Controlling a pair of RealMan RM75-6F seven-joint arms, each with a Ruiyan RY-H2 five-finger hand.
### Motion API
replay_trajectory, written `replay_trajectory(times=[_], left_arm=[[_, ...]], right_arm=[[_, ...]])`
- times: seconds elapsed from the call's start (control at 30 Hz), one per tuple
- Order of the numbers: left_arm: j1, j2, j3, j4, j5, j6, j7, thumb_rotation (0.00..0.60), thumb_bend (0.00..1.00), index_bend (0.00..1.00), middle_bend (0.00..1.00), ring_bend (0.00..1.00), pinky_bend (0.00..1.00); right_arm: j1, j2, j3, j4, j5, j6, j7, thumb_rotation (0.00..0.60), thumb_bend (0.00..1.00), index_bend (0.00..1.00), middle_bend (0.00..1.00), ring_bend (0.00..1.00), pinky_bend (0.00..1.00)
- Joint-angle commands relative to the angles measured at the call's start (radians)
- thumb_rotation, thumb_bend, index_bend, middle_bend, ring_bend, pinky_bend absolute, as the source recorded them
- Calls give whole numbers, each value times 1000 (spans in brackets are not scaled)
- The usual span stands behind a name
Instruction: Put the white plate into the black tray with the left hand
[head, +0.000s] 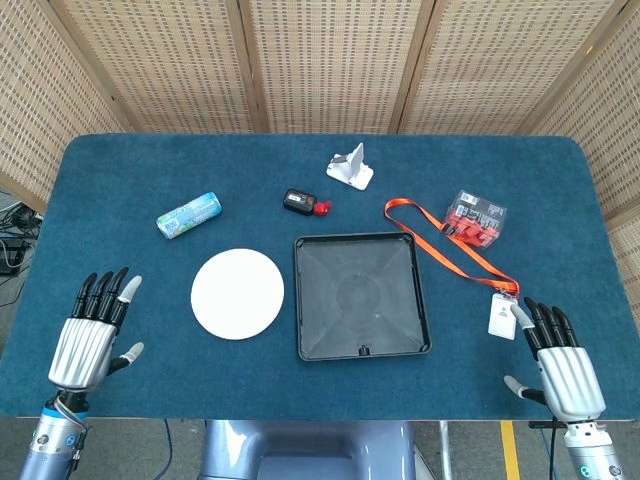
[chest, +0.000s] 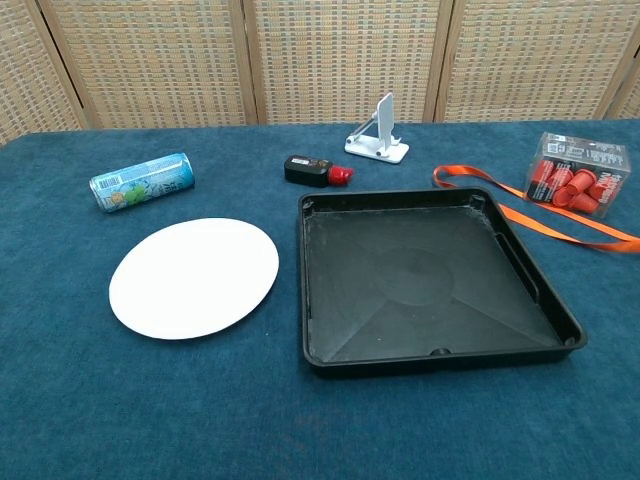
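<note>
A round white plate (head: 238, 294) (chest: 193, 277) lies flat on the blue table, just left of the empty black tray (head: 361, 342) (chest: 430, 355). My left hand (head: 90, 337) hovers over the table's front left corner, well left of the plate, fingers spread and holding nothing. Over the front right corner my right hand (head: 560, 365) is also open and empty. Neither hand shows in the chest view.
A blue can (head: 188, 215) (chest: 141, 183) lies on its side behind the plate. Behind the tray sit a black and red device (head: 304, 203) and a white stand (head: 351, 166). An orange lanyard (head: 450, 243) with a badge (head: 501, 316) and a clear box of red pieces (head: 475, 219) lie at the right.
</note>
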Motion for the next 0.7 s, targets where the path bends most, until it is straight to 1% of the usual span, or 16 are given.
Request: replay_trajectory(times=[0.03, 0.1, 0.13, 0.23, 0.27, 0.33, 0.37, 0.43, 0.5, 0.53, 0.7], left_arm=[[-1, -3, 0, 2, -1, -2, -1, 600, 13, 0, 0, 0, 0], [-3, -9, -1, 8, -1, -3, -3, 600, 19, 8, 0, 0, 0], [-4, -16, -2, 16, -2, -4, -5, 600, 23, 38, 0, 0, 0], [-10, -38, -11, 39, -5, -2, -17, 600, 46, 187, 0, 0, 0], [-12, -52, -18, 54, -6, 4, -27, 600, 52, 215, 0, 0, 0], [-15, -70, -24, 76, -8, 7, -39, 600, 113, 260, 0, 0, 0], [-19, -81, -25, 91, -12, 2, -47, 600, 166, 272, 0, 0, 0], [-27, -99, -26, 115, -19, -12, -54, 600, 235, 282, 0, 0, 0], [-36, -118, -23, 141, -23, -32, -50, 600, 285, 283, 0, 0, 0], [-41, -125, -20, 152, -23, -40, -48, 600, 301, 282, 0, 0, 0], [-70, -172, -8, 236, -12, -83, -46, 600, 302, 269, 0, 0, 0]], right_arm=[[-1, 1, 0, 0, 2, 0, 3, 600, 134, 0, 0, 0, 0], [-1, 2, 0, -1, 1, 2, 5, 600, 134, 0, 0, 0, 0], [-2, 3, 0, -1, -1, 4, 5, 600, 134, 0, 0, 0, 0], [-2, 3, -2, -3, -3, 3, 4, 600, 134, 0, 0, 0, 0], [-2, 4, -2, -4, -3, 3, 4, 600, 134, 0, 0, 0, 0], [-2, 4, -1, -6, -2, 4, 6, 600, 134, 0, 0, 0, 0], [-3, 6, 0, -7, -1, 5, 7, 600, 134, 0, 0, 0, 0], [-3, 7, 2, -10, 2, 7, 10, 600, 134, 0, 0, 0, 0], [-4, 9, 2, -11, 1, 8, 13, 600, 134, 0, 0, 0, 0], [-4, 10, 1, -12, 1, 8, 13, 600, 134, 0, 0, 0, 0], [-5, 12, 0, -15, -2, 9, 18, 600, 134, 0, 0, 0, 0]])
